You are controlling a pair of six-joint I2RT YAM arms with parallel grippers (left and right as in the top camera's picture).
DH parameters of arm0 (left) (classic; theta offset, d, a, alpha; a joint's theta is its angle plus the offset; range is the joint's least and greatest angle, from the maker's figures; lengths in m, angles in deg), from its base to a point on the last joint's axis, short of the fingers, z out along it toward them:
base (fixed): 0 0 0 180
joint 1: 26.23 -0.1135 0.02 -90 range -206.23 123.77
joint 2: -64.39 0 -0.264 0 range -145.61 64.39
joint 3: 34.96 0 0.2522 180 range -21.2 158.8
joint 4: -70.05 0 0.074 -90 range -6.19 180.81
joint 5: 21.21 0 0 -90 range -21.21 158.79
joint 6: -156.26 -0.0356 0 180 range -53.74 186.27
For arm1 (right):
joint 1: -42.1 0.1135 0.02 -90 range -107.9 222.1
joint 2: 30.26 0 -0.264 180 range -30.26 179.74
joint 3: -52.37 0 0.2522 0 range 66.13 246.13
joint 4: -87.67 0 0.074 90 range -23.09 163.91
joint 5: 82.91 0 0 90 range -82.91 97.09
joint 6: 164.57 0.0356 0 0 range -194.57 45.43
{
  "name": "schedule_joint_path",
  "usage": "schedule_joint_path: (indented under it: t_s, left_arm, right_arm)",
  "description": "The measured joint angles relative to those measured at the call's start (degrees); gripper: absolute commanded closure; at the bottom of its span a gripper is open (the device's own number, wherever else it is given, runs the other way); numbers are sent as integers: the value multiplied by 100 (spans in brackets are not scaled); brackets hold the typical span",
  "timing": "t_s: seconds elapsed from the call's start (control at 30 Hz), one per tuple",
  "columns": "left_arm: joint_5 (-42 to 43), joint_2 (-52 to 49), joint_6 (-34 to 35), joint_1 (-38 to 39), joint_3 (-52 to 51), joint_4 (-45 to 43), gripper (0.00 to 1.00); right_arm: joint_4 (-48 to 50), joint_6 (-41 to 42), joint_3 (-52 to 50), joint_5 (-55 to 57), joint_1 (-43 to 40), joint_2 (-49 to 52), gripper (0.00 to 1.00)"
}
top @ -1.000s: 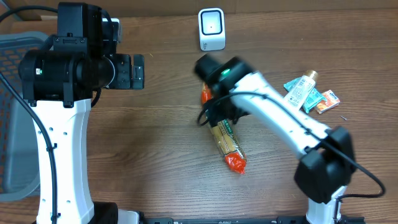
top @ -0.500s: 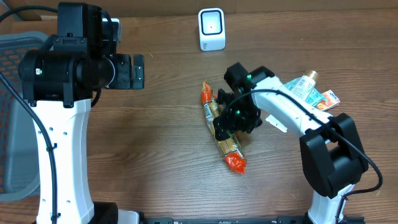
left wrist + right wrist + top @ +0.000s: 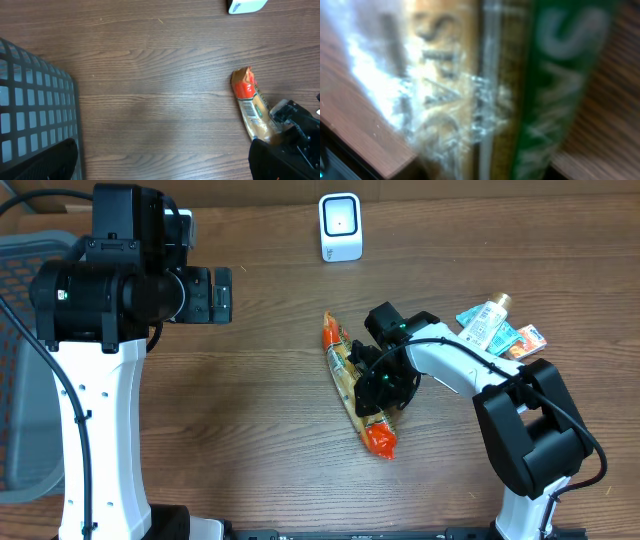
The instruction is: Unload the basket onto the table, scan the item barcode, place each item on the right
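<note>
The task is judged to be at its start: nothing has been brought to the scanner (image 3: 340,226), which stands well apart from the right gripper (image 3: 385,385), ahead of it and slightly to its left. The long snack packet (image 3: 343,365) lies flat on the desk (image 3: 250,430) directly under that gripper, with an orange end showing on either side. In the right wrist view the packet (image 3: 470,90) fills the blurred picture, so whether the jaws have closed on it cannot be told. Grasping, lifting and presenting the barcode are left.

The left gripper (image 3: 218,295) is held wide open and empty, with a grey basket (image 3: 20,380) to its left. A tube (image 3: 487,325) lies to the right of the right gripper. The desk is dark wood grain.
</note>
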Motion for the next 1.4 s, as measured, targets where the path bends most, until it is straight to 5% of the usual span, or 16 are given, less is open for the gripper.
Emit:
schedule_joint_path:
  t_s: [0.2, 0.6, 1.13, 1.4]
  left_arm:
    - [-2, 0, 0, 0, 0, -2, 0]
    - [0, 0, 0, 0, 0, -2, 0]
    - [-2, 0, 0, 0, 0, 0, 0]
    - [-2, 0, 0, 0, 0, -2, 0]
  right_arm:
    - [-94, -17, 46, -79, -33, -35, 96]
    - [-994, 17, 979, -308, -39, -136, 96]
    - [-1126, -87, 1788, -3661, -1657, -1556, 96]
    - [-1132, -184, 1788, -4260, -2094, -1556, 96]
